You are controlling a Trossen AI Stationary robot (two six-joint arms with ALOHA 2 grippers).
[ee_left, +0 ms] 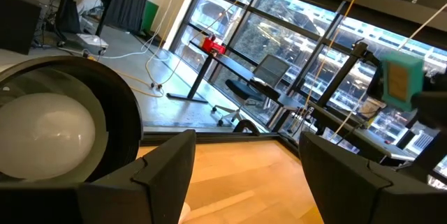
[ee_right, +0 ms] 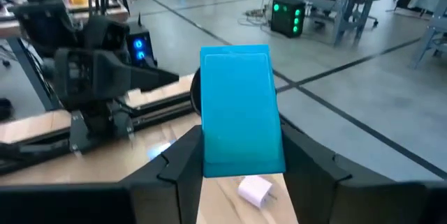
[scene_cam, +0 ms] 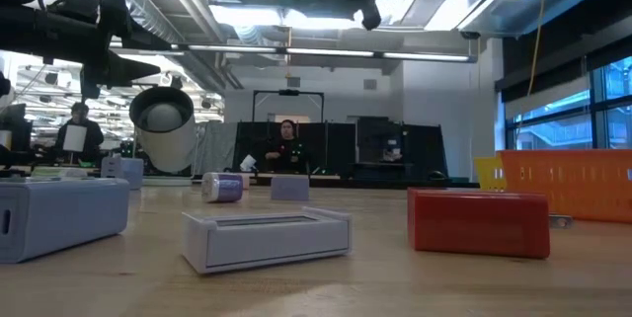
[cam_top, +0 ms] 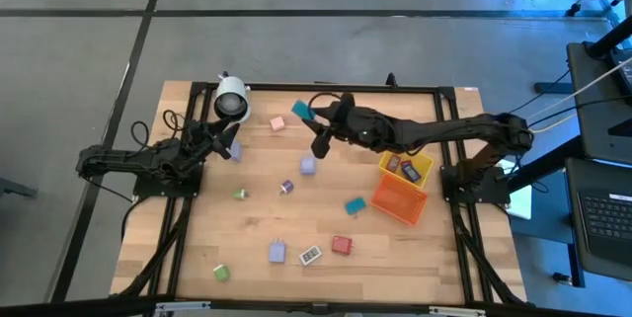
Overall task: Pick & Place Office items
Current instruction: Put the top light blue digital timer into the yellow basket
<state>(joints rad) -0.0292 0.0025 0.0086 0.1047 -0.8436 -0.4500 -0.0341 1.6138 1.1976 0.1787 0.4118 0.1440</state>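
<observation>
While your right gripper (cam_top: pixel 308 112) hangs over the far middle of the table (cam_top: pixel 257 228), it pinches a teal block (ee_right: pixel 241 112) between its fingers, and the block stands upright, lifted clear of the wood. Your left gripper (cam_top: pixel 225 142) sits near the table's far left, just beside the white cylinder (cam_top: pixel 231 98), with its fingers (ee_left: pixel 164 168) spread and nothing between them.

You have the other pieces scattered on the wood: a pink block (cam_top: pixel 277 122) near the far edge, a lavender block (cam_top: pixel 308 167) mid-table, a second teal block (cam_top: pixel 355 205) beside the orange bin (cam_top: pixel 400 198), a red block (cam_top: pixel 342 245), a white piece (cam_top: pixel 310 255), another lavender block (cam_top: pixel 278 251), and two green blocks (cam_top: pixel 240 194) (cam_top: pixel 221 272) toward the left. The yellow bin (cam_top: pixel 407 167) touches the orange one and holds a few small items.
</observation>
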